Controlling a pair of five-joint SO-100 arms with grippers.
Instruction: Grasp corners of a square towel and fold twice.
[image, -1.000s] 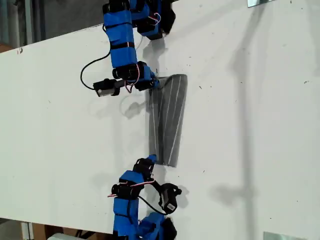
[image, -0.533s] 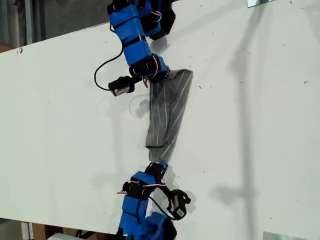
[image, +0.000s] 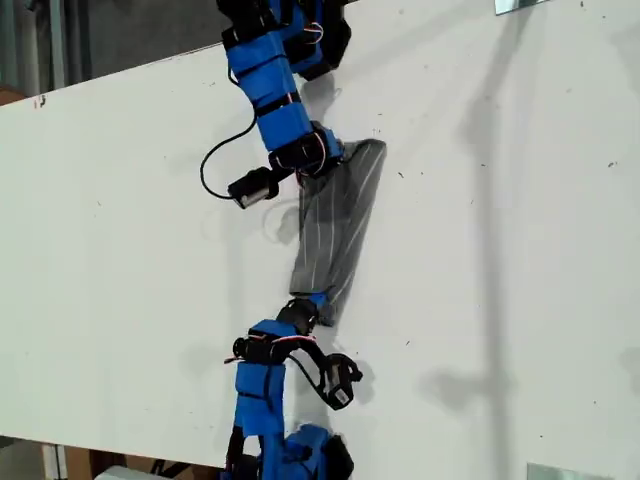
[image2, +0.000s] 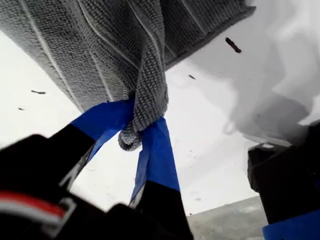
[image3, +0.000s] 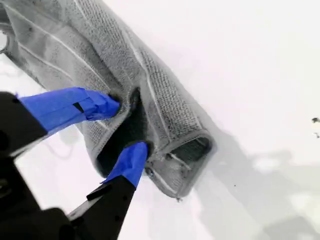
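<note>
- Blue-taped fingers (image2: 107, 117) of the first gripper (image2: 135, 132) are pinched tight on a bunched corner (image2: 131, 141) of the towel (image2: 100, 40). The nubbly grey weave is squeezed into a rope between them, and a small rounded nub pokes out past the tips.
- On to the second gripper (image3: 125, 127): its taped fingers (image3: 75, 107) are clamped on a doubled edge of the towel (image3: 165, 100). Just beside them the folded end (image3: 187, 150) curls into a soft open loop. Thin pale stripes run along the looped pile.
- In the exterior view the first gripper (image: 315, 300) is the lower one, holding the towel's narrow tip. The second gripper (image: 325, 165) is the upper one, at the broad end's corner on the exterior view's left.
- Between them the towel (image: 335, 220) lies as a long, folded, tapering strip. It is wide and squared near the second gripper, narrows toward the first, and leans on a slant.
- Under it all lies the table (image: 500, 250), smooth matte white with a few dark specks.
- Against half a second ago, the first gripper has come up toward the second, so the strip looks shorter and slacker.
- The second arm's wrist has swung a little toward the exterior view's right.
- A full second back the strip was straighter and more even in width; now it is skewed and pinched at the lower end.
</note>
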